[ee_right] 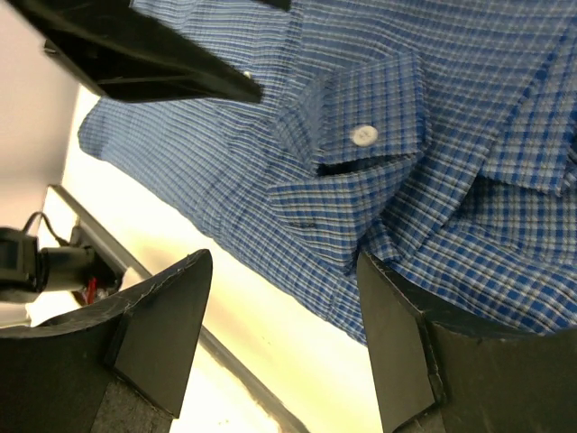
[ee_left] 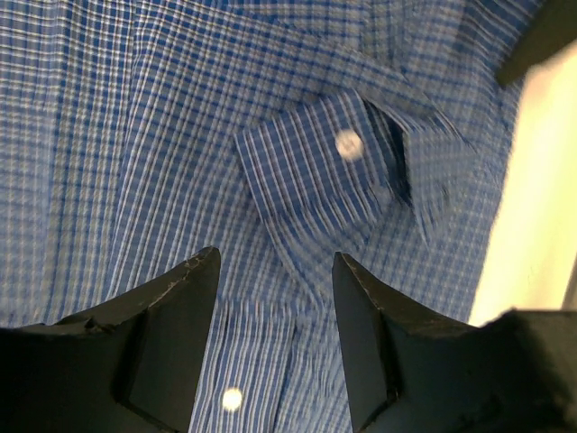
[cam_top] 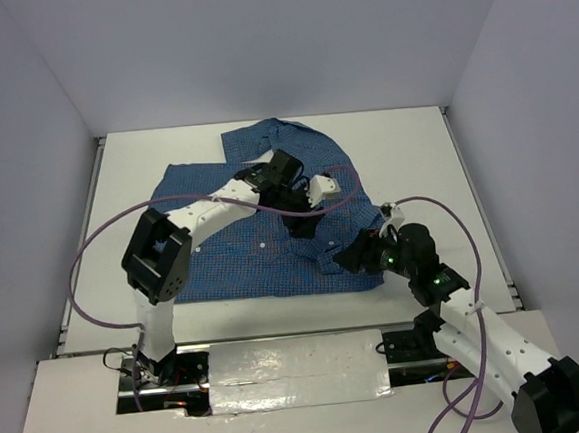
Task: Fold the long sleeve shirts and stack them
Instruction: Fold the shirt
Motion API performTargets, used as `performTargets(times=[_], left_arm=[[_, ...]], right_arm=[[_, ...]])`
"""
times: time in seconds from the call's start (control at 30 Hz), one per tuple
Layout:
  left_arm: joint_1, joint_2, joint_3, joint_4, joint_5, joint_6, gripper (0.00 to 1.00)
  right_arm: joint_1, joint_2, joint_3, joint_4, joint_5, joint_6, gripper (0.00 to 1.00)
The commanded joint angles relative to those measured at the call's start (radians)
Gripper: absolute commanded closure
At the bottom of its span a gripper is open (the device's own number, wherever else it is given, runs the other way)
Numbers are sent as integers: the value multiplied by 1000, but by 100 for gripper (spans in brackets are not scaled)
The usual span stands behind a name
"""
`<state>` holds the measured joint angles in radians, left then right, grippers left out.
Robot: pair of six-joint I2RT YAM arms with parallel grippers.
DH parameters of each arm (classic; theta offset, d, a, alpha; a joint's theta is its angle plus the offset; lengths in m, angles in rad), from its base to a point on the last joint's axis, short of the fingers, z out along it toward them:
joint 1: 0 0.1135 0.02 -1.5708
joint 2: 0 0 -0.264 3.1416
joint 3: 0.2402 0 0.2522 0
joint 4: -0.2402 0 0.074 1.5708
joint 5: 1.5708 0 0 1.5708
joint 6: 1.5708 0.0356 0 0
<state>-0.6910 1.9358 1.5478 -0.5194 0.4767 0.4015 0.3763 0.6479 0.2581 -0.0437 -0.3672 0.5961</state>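
Blue finely checked cloth shirt [cam_top: 241, 262], rumpled; round white button [ee_left: 349, 144].

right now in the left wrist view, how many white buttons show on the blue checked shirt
2: upper button on a folded flap; lower button between the fingers of the left gripper. Folds of the blue checked cloth shirt may hide others.
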Motion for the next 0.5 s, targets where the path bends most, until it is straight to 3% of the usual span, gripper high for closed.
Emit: performTargets(times=[0.0,0.17,0.3,0.37,0.47], left_arm=[[-5,84,69,59,19,-78,34],[-7,210,173,-31,25,-93,33],[-13,226,186,-45,40,-99,33],[-13,216,183,-51,80,-95,43],[-13,196,176,-68,140,-76,67]], right_arm=[[-5,76,42,21,31,15,28],[-5,289,133,31,51,-39,28],[-7,375,135,120,50,-38,29],[-8,421,142,177,28,-48,31],[-7,456,144,226,5,-79,39]])
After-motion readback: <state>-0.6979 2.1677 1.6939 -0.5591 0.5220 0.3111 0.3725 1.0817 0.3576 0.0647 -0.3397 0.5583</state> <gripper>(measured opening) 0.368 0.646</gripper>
